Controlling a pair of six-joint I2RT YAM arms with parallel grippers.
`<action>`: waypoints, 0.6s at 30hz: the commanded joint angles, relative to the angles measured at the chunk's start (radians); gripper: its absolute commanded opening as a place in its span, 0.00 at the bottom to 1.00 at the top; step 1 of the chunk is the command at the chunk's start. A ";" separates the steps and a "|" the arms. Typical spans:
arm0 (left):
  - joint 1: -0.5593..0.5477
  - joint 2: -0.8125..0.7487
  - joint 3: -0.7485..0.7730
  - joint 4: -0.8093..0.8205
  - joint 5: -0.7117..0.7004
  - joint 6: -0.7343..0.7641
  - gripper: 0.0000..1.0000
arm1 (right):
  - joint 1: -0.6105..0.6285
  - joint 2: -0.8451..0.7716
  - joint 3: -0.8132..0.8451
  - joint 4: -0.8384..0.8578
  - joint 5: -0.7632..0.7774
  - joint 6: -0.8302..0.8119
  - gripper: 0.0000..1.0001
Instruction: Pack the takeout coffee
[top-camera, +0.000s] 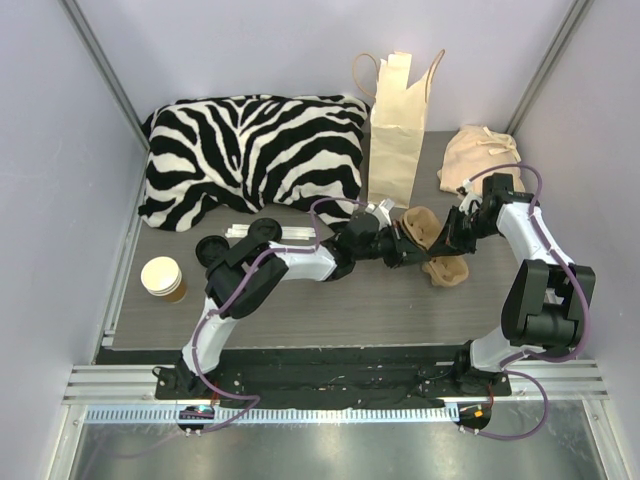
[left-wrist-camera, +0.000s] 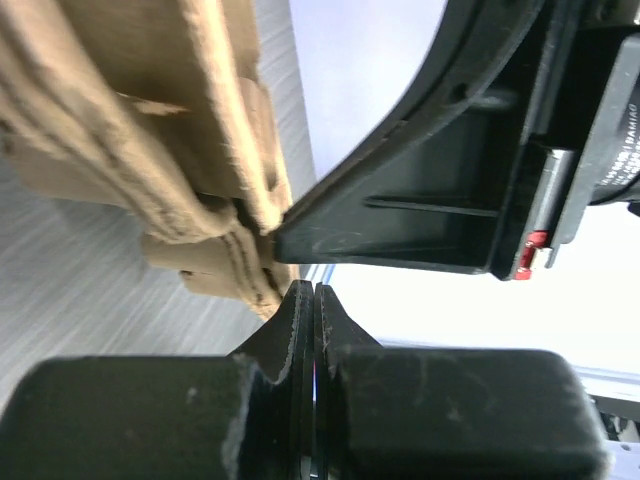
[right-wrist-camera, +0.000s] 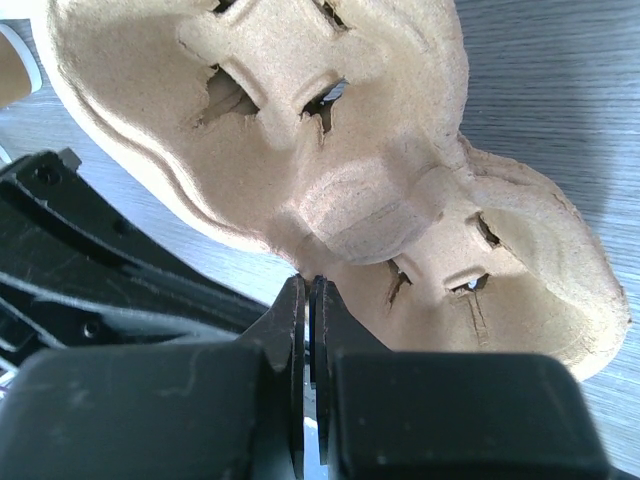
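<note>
The takeout coffee stands at the left. A moulded brown pulp cup carrier (top-camera: 447, 270) is tilted up off the table at centre right, between both grippers. My right gripper (top-camera: 447, 243) (right-wrist-camera: 310, 282) is shut on the thin rim of the carrier (right-wrist-camera: 330, 150), at the notch between two cup wells. My left gripper (top-camera: 408, 247) (left-wrist-camera: 315, 290) is shut, its tips right against the carrier (left-wrist-camera: 150, 120) edge with nothing seen between them. A finger (left-wrist-camera: 400, 215) of the right gripper meets that same edge just above.
A brown cup with a white top (top-camera: 163, 278) stands at the left. A flat black lid (top-camera: 210, 250) and white sticks (top-camera: 292, 233) lie near it. At the back are a zebra cushion (top-camera: 250, 150), an upright paper bag (top-camera: 398, 130) and a beige cloth pouch (top-camera: 480, 155).
</note>
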 joint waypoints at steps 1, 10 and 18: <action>-0.017 0.012 0.039 0.061 0.016 -0.024 0.00 | -0.002 -0.015 -0.001 0.028 -0.018 0.015 0.01; -0.019 0.018 -0.015 0.096 -0.001 -0.044 0.00 | -0.004 -0.006 0.010 0.028 -0.039 0.021 0.01; -0.019 0.022 -0.038 0.176 0.018 -0.051 0.00 | -0.008 -0.006 0.010 0.026 -0.051 0.021 0.01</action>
